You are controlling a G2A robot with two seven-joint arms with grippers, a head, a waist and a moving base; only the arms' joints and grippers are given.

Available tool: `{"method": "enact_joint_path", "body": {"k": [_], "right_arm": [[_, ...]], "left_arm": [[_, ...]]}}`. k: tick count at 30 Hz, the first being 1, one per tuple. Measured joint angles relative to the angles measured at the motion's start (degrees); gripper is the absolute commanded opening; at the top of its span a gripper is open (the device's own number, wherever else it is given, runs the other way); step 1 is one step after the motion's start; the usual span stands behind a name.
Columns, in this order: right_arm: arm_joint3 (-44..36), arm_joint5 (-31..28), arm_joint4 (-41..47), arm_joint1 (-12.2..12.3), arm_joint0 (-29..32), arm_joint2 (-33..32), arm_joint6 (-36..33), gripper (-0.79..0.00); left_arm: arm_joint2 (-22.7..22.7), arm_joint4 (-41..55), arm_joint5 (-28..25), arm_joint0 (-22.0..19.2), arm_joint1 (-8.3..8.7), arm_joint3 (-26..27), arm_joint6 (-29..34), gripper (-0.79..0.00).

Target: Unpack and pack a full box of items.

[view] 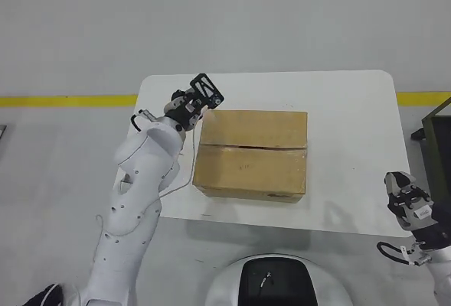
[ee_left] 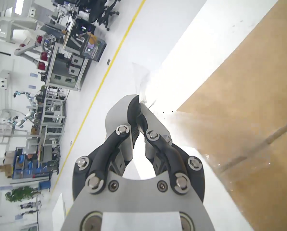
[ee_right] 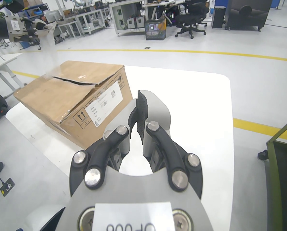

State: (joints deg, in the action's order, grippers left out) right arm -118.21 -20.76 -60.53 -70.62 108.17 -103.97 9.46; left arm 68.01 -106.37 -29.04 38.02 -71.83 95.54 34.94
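A brown cardboard box (view: 252, 153) lies in the middle of the white table (view: 348, 99), flaps down, with a gaping seam (ee_right: 71, 81) along its top. My left gripper (view: 198, 96) hangs above the box's far left corner. It is shut on a strip of clear tape (ee_left: 141, 78) that runs from the fingers down toward the box top (ee_left: 249, 102). The right wrist view shows that gripper (ee_right: 41, 28) raised over the box (ee_right: 68, 97). My right gripper (view: 405, 200) is off the table's near right corner, shut with nothing between its fingers (ee_right: 139, 104).
A dark green frame or bin (view: 447, 145) stands right of the table, close to the right arm (ee_right: 283, 169). A yellow floor line (view: 57, 100) runs behind the table. The table has bare room on both sides of the box.
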Motion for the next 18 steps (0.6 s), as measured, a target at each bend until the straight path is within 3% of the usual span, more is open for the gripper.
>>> {"method": "enact_joint_path", "body": {"k": [8,18], "right_arm": [[0.2,-0.3,-0.2,0.0,-0.4,0.2,-0.4,-0.785],[0.2,-0.3,-0.3,0.0,-0.9,-0.1,-1.1,-0.785]], "left_arm": [[9.2,-3.3,-2.3,2.9,1.72,1.5,1.4,-0.785],[15.6,-10.8,-5.0,6.2,3.55,-1.0,-0.8,-0.785]]}}
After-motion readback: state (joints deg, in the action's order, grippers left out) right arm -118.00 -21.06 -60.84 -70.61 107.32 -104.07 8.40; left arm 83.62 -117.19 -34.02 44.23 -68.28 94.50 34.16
